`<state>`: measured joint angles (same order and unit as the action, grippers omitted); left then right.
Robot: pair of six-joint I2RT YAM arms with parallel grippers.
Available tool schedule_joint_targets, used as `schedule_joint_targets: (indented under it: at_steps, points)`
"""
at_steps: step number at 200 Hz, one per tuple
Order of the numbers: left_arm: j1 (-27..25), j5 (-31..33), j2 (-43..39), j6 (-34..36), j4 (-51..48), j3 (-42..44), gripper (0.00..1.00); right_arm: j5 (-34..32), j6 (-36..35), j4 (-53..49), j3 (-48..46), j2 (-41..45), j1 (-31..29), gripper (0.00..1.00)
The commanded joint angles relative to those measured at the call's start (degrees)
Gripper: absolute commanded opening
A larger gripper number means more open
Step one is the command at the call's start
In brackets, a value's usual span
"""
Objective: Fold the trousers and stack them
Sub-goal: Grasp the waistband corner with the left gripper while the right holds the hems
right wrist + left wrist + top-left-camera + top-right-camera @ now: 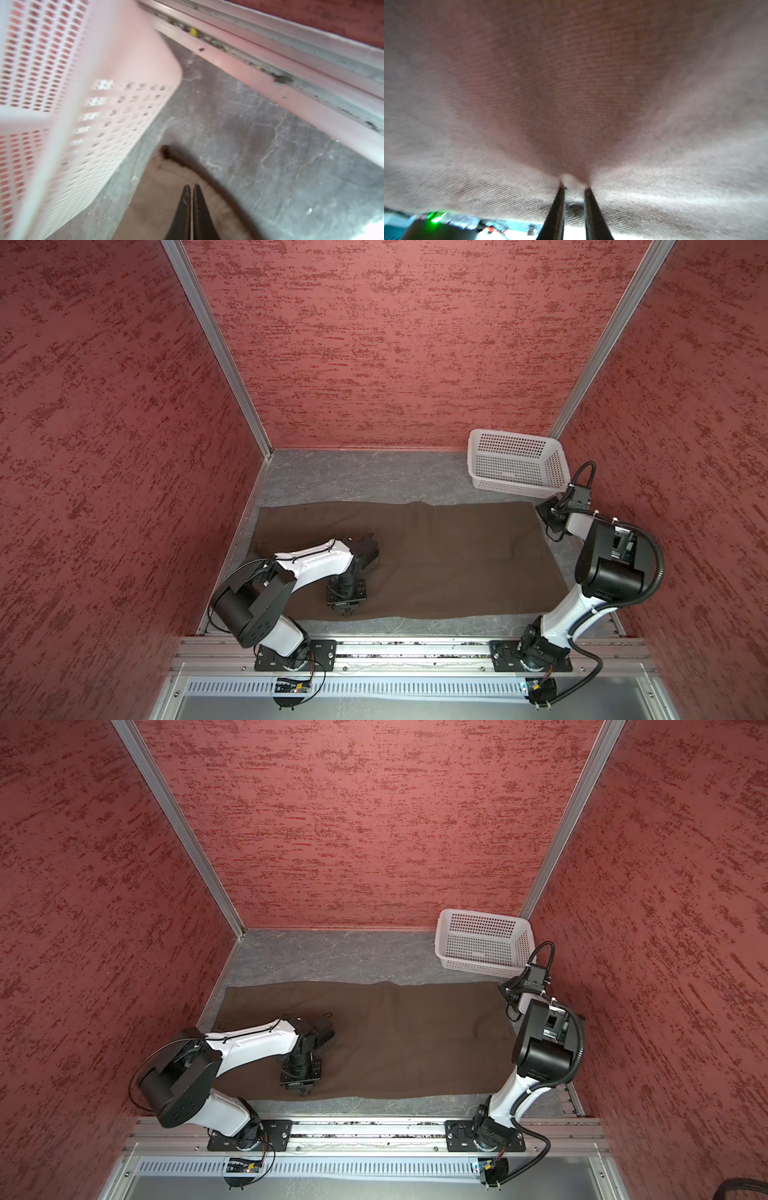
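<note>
Two grippers are working different edges of the trousers, which are lying spread flat across the table, the white basket sitting just beyond their far right corner. Folding well is probably depending on lifting both holds together and carrying the cloth over squarely, without dragging wrinkles in. The left gripper is nipping a small ridge of cloth at the near edge, jaws nearly together. The right gripper is sitting clenched over that far corner; whether it is pinching cloth, I cannot tell.
</note>
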<state>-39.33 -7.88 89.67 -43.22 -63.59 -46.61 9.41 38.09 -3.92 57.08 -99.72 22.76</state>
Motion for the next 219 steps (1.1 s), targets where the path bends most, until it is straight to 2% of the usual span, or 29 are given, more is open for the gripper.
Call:
schedule_joint_targets:
  at_steps: [1, 21, 46, 68, 102, 122, 129, 154, 199, 212, 219]
  points:
    - [0.48, 3.62, 2.15, 3.62, -3.17, -8.66, 0.19, -3.56, -1.60, -1.57, -2.23, 3.96, -4.65, 0.08]
    - [1.33, 4.79, 4.16, 5.02, -3.35, -16.27, 0.20, -4.63, -1.29, -1.14, -5.58, 5.57, -7.46, 0.08]
    - [5.18, 3.79, 5.61, 6.49, -1.54, -20.31, 0.20, -5.39, -1.19, -1.06, -8.79, 5.13, -7.64, 0.13]
    - [12.83, 0.62, 4.53, 8.15, 1.54, -22.52, 0.34, -5.59, -2.64, -2.07, -9.11, 3.55, -7.61, 0.16]
    - [28.23, -4.59, 3.02, 9.11, 8.50, -23.61, 0.47, -5.16, -3.10, -2.22, -7.42, 0.35, -7.61, 0.20]
    - [33.77, -6.11, 5.91, 9.03, 9.89, -24.95, 0.59, -4.69, -3.17, -3.10, -4.39, -3.47, -7.60, 0.21]
    - [34.95, -5.82, 7.24, 8.80, 9.57, -25.66, 0.64, -4.35, -3.07, -3.54, -2.92, -4.89, -7.26, 0.21]
    - [37.70, -3.28, 10.93, 7.02, 13.21, -25.37, 0.70, -4.20, -2.93, -4.79, 2.39, -8.99, -7.25, 0.21]
    - [40.68, 0.78, 20.69, 5.60, 14.70, -30.84, 0.78, -2.45, -0.26, -6.00, 7.49, -13.86, -6.01, 0.20]
    - [40.82, 2.24, 22.73, 5.63, 14.83, -32.96, 0.77, -1.82, 1.43, -4.83, 7.21, -14.01, -5.49, 0.20]
    - [40.91, 2.88, 23.59, 5.48, 15.05, -33.86, 0.73, -1.36, 2.20, -4.33, 7.02, -14.01, -5.17, 0.20]
